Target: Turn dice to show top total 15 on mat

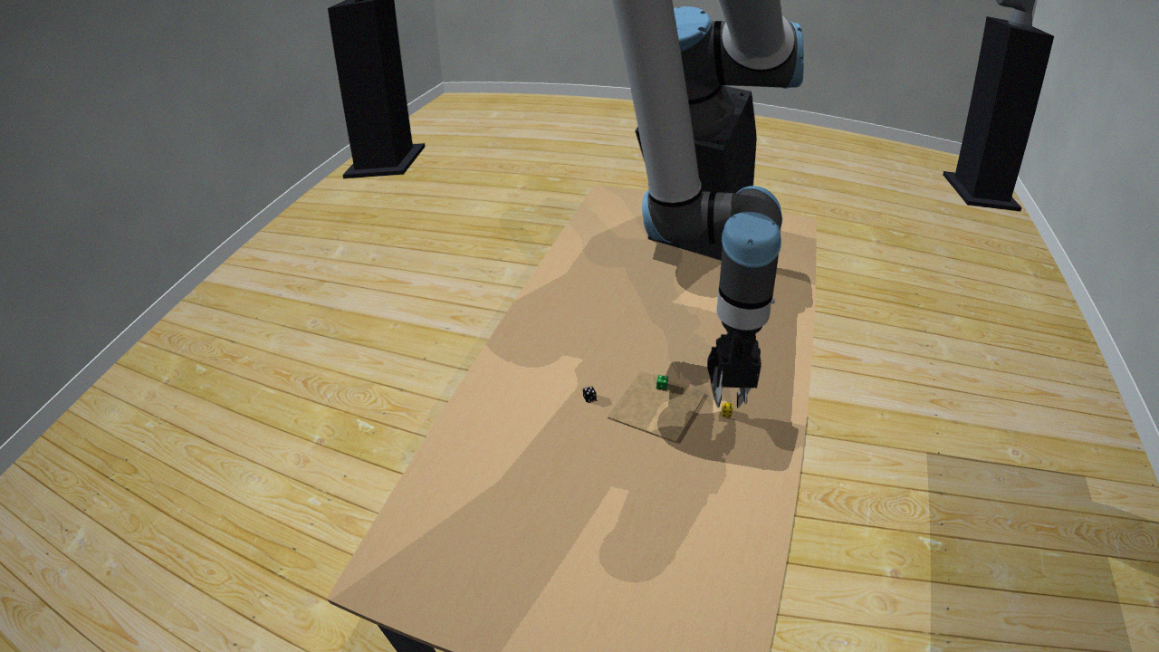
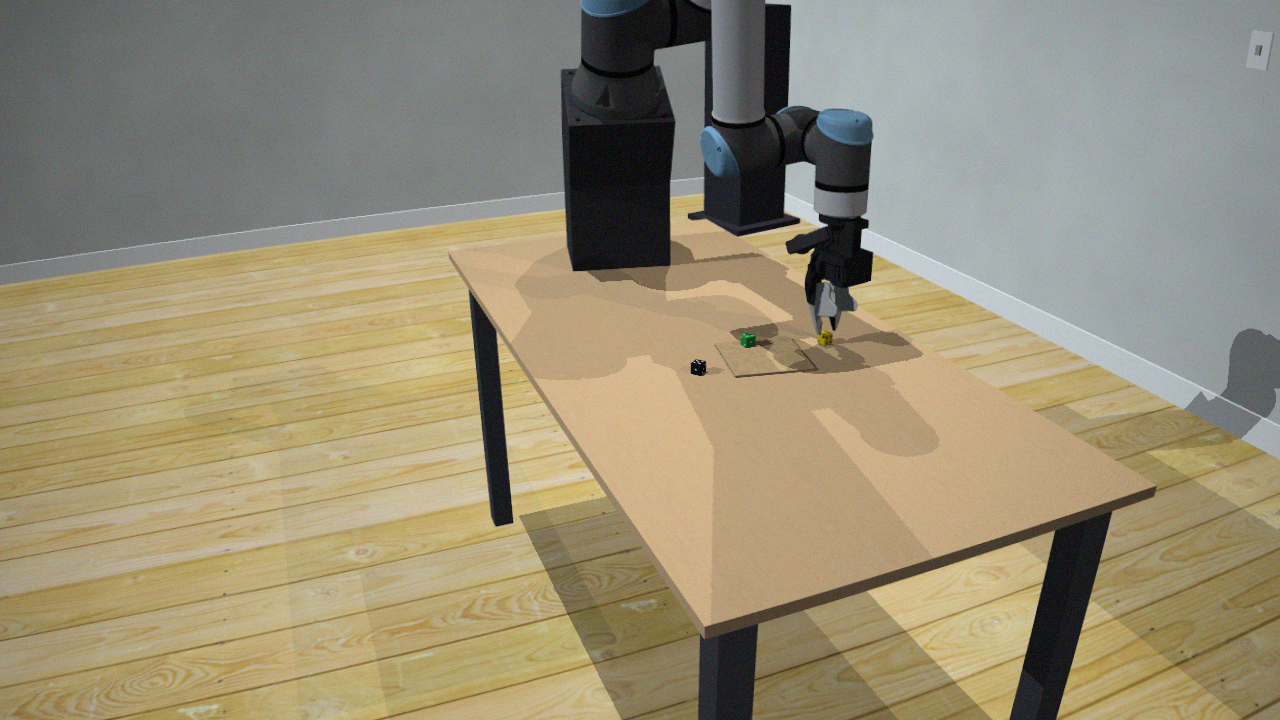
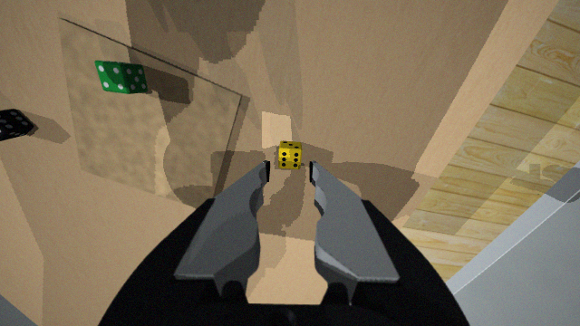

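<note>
The yellow die (image 1: 726,410) (image 2: 825,339) (image 3: 290,158) lies on the table beside the mat (image 1: 640,411) (image 2: 760,362) (image 3: 113,136); its six-pip face shows large in the wrist view. My gripper (image 1: 730,401) (image 2: 827,329) (image 3: 289,162) is partly open and empty, pointing down just above the yellow die, with a fingertip to each side in the wrist view. The green die (image 1: 662,382) (image 2: 748,340) (image 3: 121,78) sits on the mat near one edge, showing four and five pips in the wrist view. The black die (image 1: 589,394) (image 2: 698,367) (image 3: 15,123) lies off the mat, cut by the wrist view's edge.
The wooden table (image 1: 518,503) (image 2: 850,501) carries the mat and dice. The robot's black pedestal (image 2: 617,179) stands at its far end. The table's long edge runs to the right of the gripper in the top view. Arm shadows fall across the mat and yellow die.
</note>
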Action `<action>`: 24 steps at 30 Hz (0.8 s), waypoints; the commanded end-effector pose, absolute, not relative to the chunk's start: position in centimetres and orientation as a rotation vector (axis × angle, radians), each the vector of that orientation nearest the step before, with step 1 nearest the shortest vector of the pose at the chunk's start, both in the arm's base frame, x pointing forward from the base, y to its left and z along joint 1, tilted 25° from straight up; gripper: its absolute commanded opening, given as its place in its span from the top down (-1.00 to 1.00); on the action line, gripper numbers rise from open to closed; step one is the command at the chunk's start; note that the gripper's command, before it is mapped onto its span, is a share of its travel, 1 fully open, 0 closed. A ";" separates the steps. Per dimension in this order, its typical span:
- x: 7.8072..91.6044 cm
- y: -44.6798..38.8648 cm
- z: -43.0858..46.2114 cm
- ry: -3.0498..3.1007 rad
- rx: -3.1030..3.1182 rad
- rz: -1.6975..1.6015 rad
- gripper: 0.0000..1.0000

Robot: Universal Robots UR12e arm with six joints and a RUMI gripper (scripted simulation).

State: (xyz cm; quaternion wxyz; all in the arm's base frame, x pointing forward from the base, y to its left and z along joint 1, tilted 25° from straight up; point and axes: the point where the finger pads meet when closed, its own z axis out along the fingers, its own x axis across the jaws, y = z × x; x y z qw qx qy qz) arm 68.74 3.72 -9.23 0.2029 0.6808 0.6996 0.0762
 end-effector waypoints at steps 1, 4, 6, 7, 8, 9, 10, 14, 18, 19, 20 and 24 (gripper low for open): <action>69.0 3.6 -9.7 1.952 1.900 0.213 0.58; 69.2 3.6 -10.1 1.952 1.900 0.213 0.58; 69.3 3.5 -10.4 1.952 1.900 0.213 0.58; 69.3 3.5 -10.5 1.952 1.900 0.213 0.58; 69.4 3.5 -10.6 1.952 1.900 0.213 0.58; 69.4 3.4 -10.7 1.952 1.900 0.213 0.58; 69.5 3.4 -10.8 1.952 1.900 0.213 0.58; 69.5 3.4 -11.0 1.952 1.900 0.213 0.58; 69.5 3.4 -11.0 1.952 1.900 0.213 0.58; 69.5 3.4 -11.0 1.952 1.900 0.213 0.58; 69.5 3.4 -11.0 1.952 1.900 0.213 0.58; 69.5 3.4 -11.0 1.952 1.900 0.213 0.58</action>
